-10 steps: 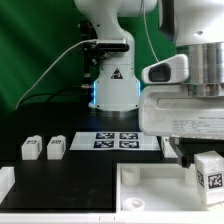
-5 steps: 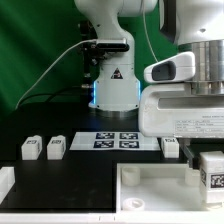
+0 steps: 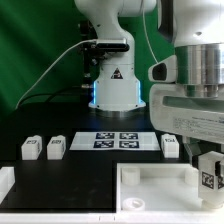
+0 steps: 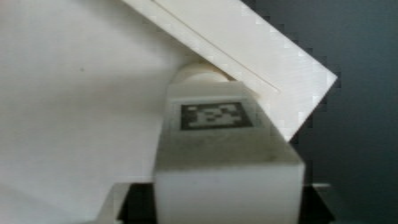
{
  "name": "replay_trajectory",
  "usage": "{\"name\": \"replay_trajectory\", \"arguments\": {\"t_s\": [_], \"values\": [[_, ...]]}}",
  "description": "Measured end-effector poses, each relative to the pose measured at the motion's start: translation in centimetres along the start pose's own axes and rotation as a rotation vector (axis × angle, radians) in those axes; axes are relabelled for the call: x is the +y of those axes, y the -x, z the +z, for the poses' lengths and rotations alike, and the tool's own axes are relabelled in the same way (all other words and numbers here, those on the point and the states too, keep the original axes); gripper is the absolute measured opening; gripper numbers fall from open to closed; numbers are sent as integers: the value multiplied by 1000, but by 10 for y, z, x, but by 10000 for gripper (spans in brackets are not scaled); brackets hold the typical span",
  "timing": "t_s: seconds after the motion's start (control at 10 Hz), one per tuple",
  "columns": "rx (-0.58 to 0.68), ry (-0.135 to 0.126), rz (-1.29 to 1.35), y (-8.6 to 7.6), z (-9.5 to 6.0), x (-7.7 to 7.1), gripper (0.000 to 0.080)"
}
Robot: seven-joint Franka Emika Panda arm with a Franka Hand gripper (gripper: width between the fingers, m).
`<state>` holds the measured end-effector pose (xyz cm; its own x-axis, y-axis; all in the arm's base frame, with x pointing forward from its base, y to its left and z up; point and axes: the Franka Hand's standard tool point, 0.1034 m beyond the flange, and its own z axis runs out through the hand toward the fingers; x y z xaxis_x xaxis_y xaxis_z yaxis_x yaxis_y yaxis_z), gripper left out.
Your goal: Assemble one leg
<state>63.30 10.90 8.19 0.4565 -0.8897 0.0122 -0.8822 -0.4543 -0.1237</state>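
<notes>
My gripper [image 3: 207, 165] is shut on a leg [image 3: 210, 172], a small white block with a black-and-white tag. It holds the leg upright over the near right corner of the large white panel [image 3: 150, 190], at the exterior view's right. In the wrist view the leg [image 4: 217, 130] runs from between my dark fingers [image 4: 139, 205] down to the panel [image 4: 71, 120], and its rounded end meets the panel near the corner edge. I cannot tell whether it is seated in a socket. My gripper [image 4: 217, 208] sits at the frame's lower edge.
Two loose legs [image 3: 31, 148] [image 3: 56, 147] lie at the left on the black table. A third [image 3: 171, 146] lies right of the marker board [image 3: 125, 140]. The robot base [image 3: 112, 85] stands behind. A white piece [image 3: 5, 185] sits at the front left edge.
My gripper has turned and closed on the leg, over the panel's right corner. The leg beside the marker board has come into full view.
</notes>
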Motion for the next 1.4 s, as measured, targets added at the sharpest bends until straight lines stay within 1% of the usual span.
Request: {"name": "replay_trajectory", "arguments": {"t_s": [0.2,0.3,0.4,0.5,0.6,0.7,0.8,0.9,1.0,1.1,1.2,1.4], "values": [[-31,15,422,6,0,1,295],[-40,12,538,9,1,0,295],[-55,2,684,9,1,0,295],[-55,1,701,9,1,0,295],[-55,0,665,9,1,0,295],[-55,1,637,10,1,0,353],[-55,1,634,10,1,0,535],[-49,-8,437,10,1,-2,614],[-47,-19,223,9,0,-5,614],[-45,-25,61,11,1,-5,642],[-45,-25,22,11,2,-5,648],[-37,-26,-164,9,2,-4,649]]}}
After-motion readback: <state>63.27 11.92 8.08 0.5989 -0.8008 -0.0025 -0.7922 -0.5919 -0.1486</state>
